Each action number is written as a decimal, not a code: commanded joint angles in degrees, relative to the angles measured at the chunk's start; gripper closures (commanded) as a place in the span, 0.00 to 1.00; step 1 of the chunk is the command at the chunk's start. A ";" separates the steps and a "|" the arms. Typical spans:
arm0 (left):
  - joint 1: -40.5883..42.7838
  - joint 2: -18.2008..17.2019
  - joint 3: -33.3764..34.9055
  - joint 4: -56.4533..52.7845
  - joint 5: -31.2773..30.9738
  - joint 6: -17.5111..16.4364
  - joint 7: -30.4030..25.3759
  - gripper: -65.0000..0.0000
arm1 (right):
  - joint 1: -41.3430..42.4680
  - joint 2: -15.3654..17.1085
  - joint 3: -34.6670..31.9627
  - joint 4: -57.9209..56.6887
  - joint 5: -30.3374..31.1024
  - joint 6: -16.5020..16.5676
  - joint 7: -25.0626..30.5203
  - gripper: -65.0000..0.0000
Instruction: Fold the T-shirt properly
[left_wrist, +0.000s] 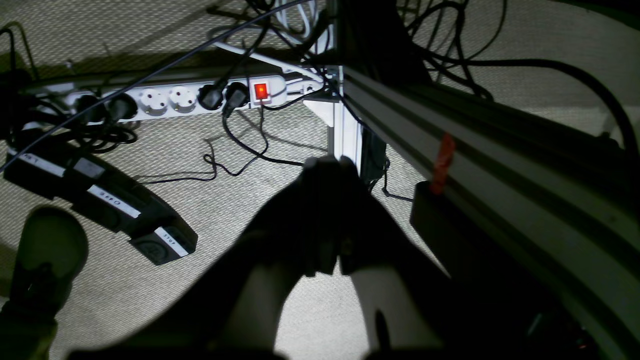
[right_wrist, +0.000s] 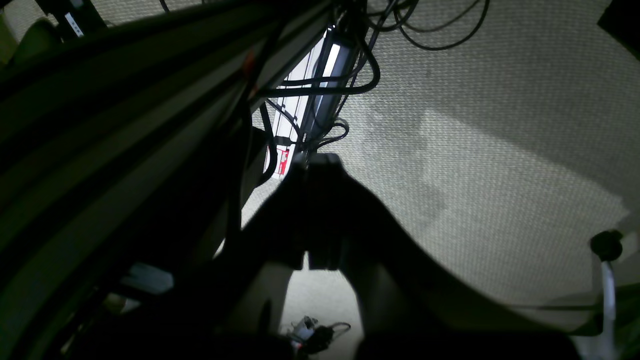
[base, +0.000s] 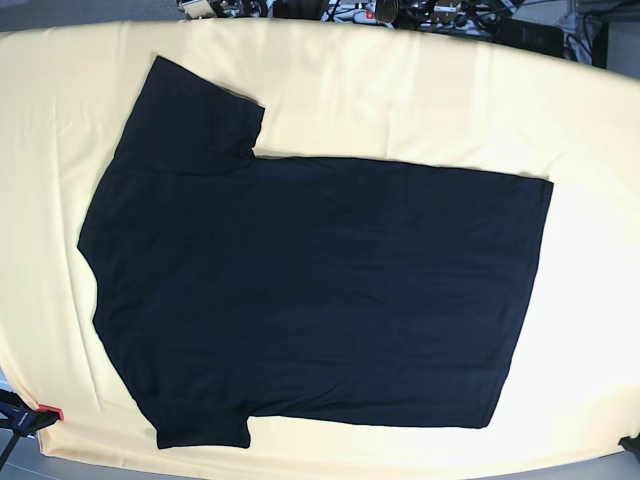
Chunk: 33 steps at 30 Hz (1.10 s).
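A black T-shirt (base: 310, 290) lies spread flat, plain side up, on a pale yellow tablecloth (base: 400, 100). Both grippers, left gripper (left_wrist: 327, 162) and right gripper (right_wrist: 315, 160), hang just off the table's edge, jaws pressed together. A pinch could also catch the tablecloth.

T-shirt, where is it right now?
In the base view the T-shirt lies spread flat in the middle of the pale yellow tablecloth, plain black side up, with its sleeves toward the left and its hem toward the right.

Pale yellow tablecloth (base: 400, 90), woven grey carpet (left_wrist: 250, 280), white power strip (left_wrist: 170, 100), black cables (left_wrist: 240, 145)
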 joint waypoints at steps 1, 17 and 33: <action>0.26 0.00 0.04 0.39 -0.22 -0.35 -0.59 1.00 | 1.31 0.15 0.17 1.20 -0.04 0.20 -0.57 1.00; 0.24 0.00 0.04 0.55 -0.20 -0.35 -0.59 1.00 | 1.31 0.15 0.17 1.31 -0.04 0.26 -0.37 1.00; 0.24 0.00 0.04 0.70 -0.22 -0.35 -0.52 1.00 | 1.31 0.15 0.17 1.31 -0.07 2.40 -0.59 1.00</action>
